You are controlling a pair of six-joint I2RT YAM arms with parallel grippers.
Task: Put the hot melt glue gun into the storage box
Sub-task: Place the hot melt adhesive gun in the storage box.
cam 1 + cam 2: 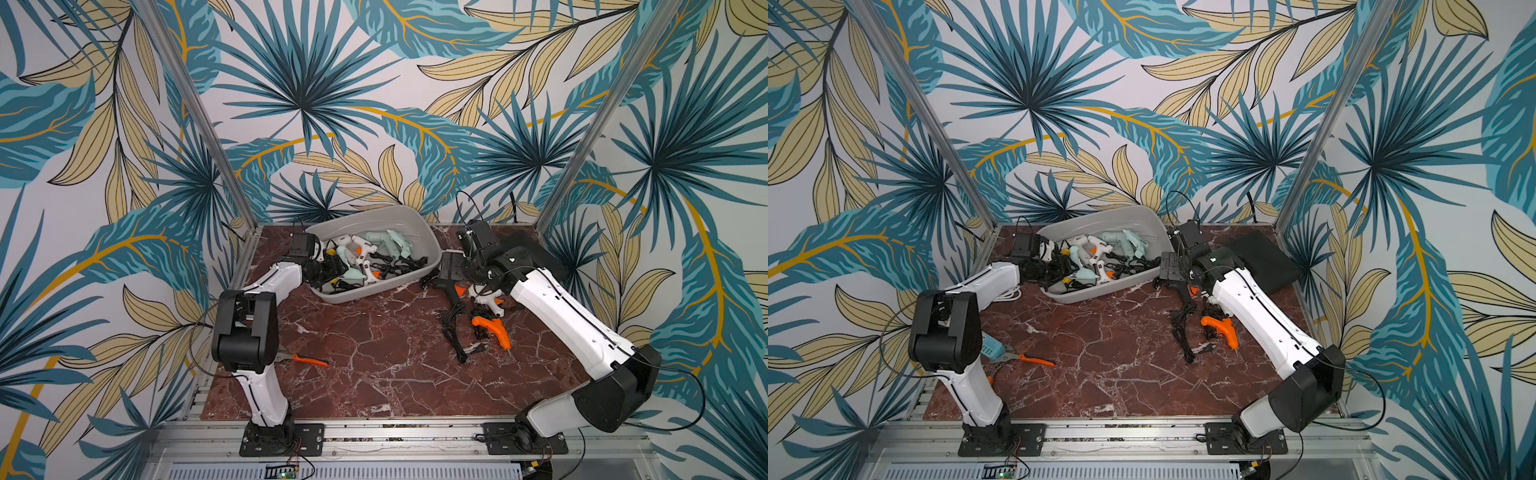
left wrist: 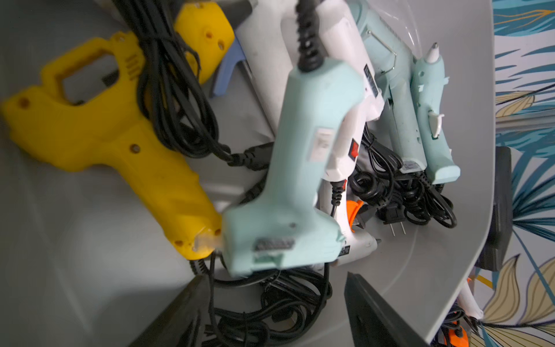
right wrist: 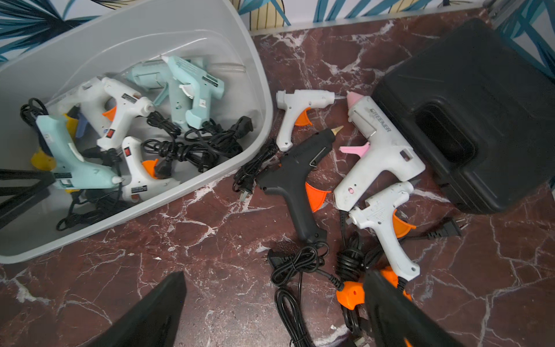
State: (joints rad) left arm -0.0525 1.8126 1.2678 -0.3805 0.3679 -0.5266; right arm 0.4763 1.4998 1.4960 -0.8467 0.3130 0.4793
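Grey storage box (image 1: 370,222), at the table's (image 1: 374,353) twelve o'clock, holds a pile of guns, the mint glue gun (image 2: 300,168) lying free below the left gripper's (image 2: 273,278) parted jaws; the black glue gun (image 3: 294,180) and four others wait at its three o'clock under the likewise spread right gripper (image 3: 274,273).

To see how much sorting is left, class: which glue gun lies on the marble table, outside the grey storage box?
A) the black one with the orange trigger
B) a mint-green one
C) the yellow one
A: the black glue gun lies on the table beside the storage box, while the yellow glue gun and the mint-green glue guns lie inside it.
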